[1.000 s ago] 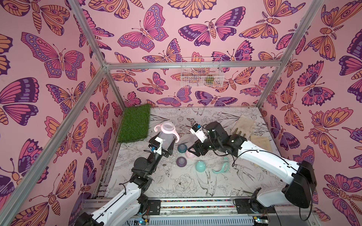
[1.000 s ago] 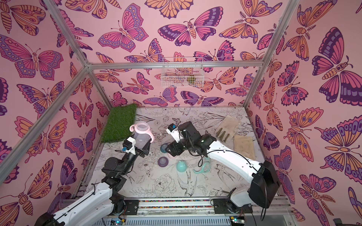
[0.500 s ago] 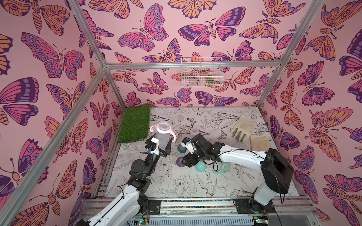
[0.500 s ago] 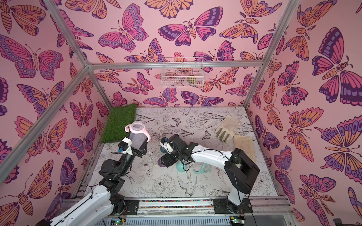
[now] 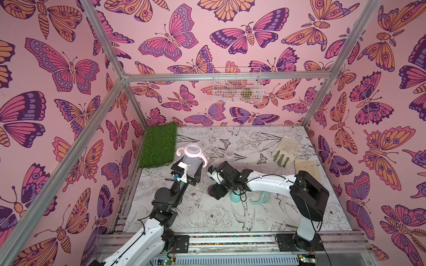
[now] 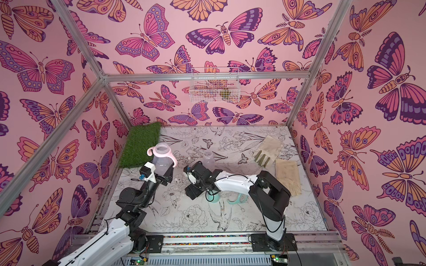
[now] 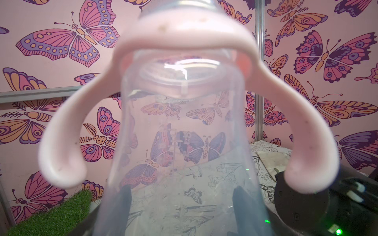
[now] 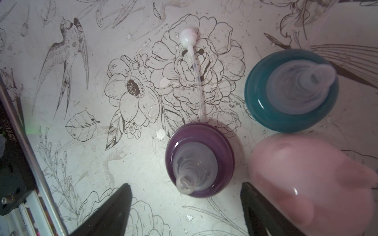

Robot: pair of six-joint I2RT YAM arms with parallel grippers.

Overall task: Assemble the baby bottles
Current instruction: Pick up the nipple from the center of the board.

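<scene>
Left gripper (image 7: 182, 190) observed clamped on the lower body of the pink-ringed bottle (image 5: 191, 159), which is held raised above the tabletop (image 5: 207, 218), near the grass mat (image 5: 159, 145), mouth uppermost and uncapped. Right gripper (image 8: 186, 185) noted low over the tabletop with its fingers (image 8: 114, 208) set wide apart and nothing grasped. The purple nipple collar (image 8: 199, 161) is seen lying on the tabletop just ahead of the gap between them, untouched. The pink dome cap (image 8: 311, 179) is recorded just beside this collar, the teal nipple collar (image 8: 290, 92) close by. The second clear bottle (image 5: 229, 157) is seen standing upright beyond the right gripper. The teal handled ring (image 5: 261, 199) lies beneath the right arm.
</scene>
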